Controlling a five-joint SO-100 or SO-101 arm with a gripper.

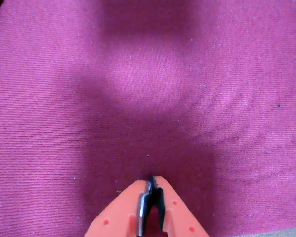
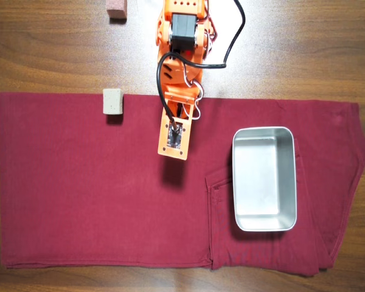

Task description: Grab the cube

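The orange end effector [image 1: 152, 181] is clenched on nothing, hanging over bare maroon cloth [image 2: 79, 194] in the wrist view. In the overhead view the cube [image 2: 112, 101] sits at the cloth's upper edge, left of the arm and well apart from the metal tray [image 2: 264, 222]

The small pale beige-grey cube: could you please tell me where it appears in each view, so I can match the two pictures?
Wrist view: the small pale beige-grey cube is not in it; only the dark red cloth and the orange gripper, jaws closed, at the bottom edge.
Overhead view: the cube sits at the cloth's top edge, left of the gripper.
Shared landmark: the cloth under the gripper.
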